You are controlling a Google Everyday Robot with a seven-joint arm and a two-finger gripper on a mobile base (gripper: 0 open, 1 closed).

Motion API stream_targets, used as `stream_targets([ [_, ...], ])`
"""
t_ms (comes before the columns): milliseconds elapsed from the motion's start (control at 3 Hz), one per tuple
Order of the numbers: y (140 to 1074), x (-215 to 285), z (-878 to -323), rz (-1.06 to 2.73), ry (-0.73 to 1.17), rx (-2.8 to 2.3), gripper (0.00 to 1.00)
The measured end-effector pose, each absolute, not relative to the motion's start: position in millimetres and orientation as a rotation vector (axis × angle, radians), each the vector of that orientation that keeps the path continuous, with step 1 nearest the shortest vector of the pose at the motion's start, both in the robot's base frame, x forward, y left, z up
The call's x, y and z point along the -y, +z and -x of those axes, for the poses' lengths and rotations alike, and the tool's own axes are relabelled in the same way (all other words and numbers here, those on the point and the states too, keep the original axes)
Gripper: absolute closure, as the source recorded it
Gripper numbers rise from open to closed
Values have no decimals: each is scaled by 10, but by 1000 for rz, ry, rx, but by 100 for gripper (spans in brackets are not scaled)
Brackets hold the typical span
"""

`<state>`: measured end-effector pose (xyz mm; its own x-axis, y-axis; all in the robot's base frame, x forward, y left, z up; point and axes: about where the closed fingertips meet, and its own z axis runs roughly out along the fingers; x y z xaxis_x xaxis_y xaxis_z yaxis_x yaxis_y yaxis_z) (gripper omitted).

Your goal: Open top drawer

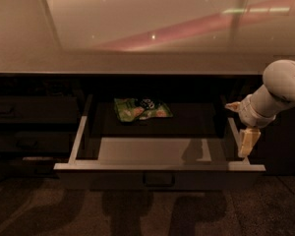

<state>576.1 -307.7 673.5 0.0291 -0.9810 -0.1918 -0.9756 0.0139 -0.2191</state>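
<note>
White arm (pixel 283 85), tan jaws at right

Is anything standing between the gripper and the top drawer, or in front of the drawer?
Nothing visible does. The gripper hangs at the right side rail of the pulled-out top drawer, and the floor before its front shows only shadows.

Glossy countertop (pixel 152 23), matt grey top drawer (pixel 152 151), shiny plastic packet (pixel 141 109), smooth pale tool (pixel 247 146) at drawer's right side

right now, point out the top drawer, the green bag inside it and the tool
top drawer (pixel 137 166): camera view, on its front rim, drawer pulled out
green bag (pixel 140 108): camera view, middle of the bag, at the drawer's back
tool (pixel 248 141): camera view, on its tip, at the drawer's right side rail
</note>
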Motion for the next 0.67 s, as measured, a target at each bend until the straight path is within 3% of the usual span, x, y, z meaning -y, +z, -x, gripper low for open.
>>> stream_targets([
  [667, 6936, 2360, -6048, 2146, -7, -1963, 0],
])
